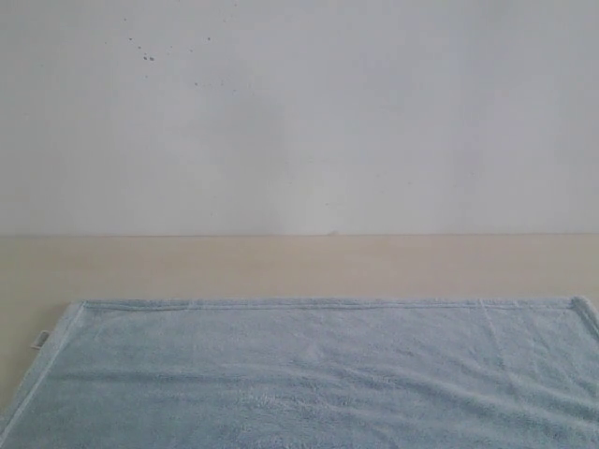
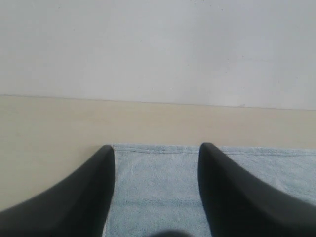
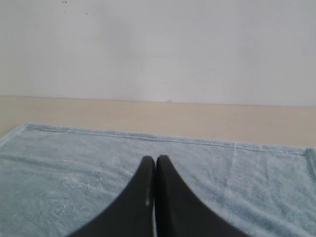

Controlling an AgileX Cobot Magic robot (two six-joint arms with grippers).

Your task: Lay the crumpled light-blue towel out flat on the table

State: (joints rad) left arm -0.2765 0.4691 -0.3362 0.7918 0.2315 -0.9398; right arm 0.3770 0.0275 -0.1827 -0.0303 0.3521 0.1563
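Towel lies flat on the desk, with its far edge straight. On the left, a small tag sticks out of its side. The left fingers are spread apart over the left edge and hold nothing. The right fingers are pressed together over the cloth, empty too. I think only tiny wrinkles need fixing, so smooth gently and do not drag
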